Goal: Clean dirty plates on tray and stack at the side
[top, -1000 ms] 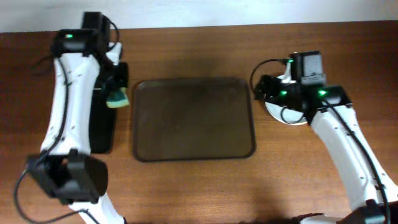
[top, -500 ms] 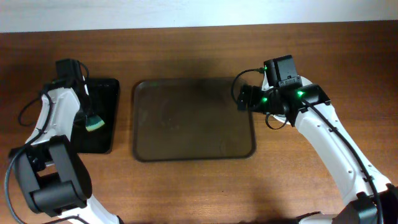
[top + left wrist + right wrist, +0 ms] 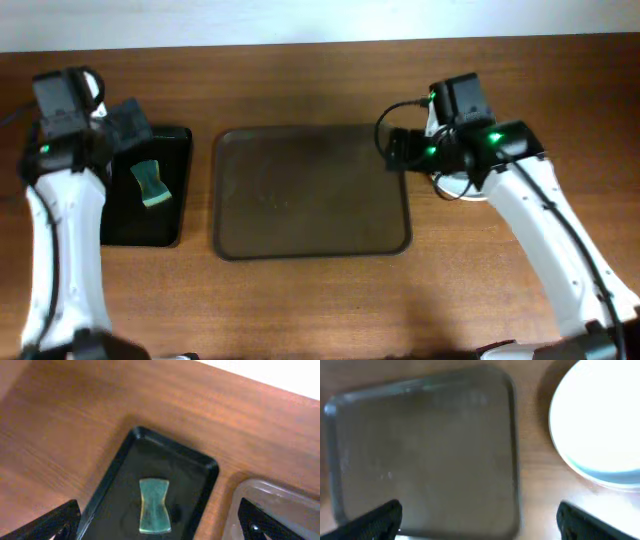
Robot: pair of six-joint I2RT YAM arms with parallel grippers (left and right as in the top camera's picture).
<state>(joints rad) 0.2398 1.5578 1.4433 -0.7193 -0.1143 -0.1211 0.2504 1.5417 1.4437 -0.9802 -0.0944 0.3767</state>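
From above, your left gripper [image 3: 128, 125] hangs over the far left corner of the small black tray [image 3: 175, 140], where a green sponge [image 3: 150, 185] lies flat near the middle, apart from the fingers. The large brown tray [image 3: 310, 190] sits in the centre of the table [image 3: 320, 300], just right of the black one. Your right gripper [image 3: 395, 150] hovers over the brown tray's far right corner. The plates [image 3: 462, 190] show only as a white sliver under that arm, on the table just right of the tray. In the left wrist view, your two fingertips [image 3: 55, 522] stand wide apart at the lower corners with nothing between them. Below lie the sponge [image 3: 154, 510] and the black tray [image 3: 197, 467], and a corner of the brown tray [image 3: 270, 497] shows at the right. In the right wrist view, your fingertips [image 3: 375, 519] are likewise spread wide and hold nothing. The brown tray [image 3: 420, 450] fills the left, and the white plates [image 3: 600, 425] sit beside it on the wood with a bluish rim. You cannot count how many are stacked.
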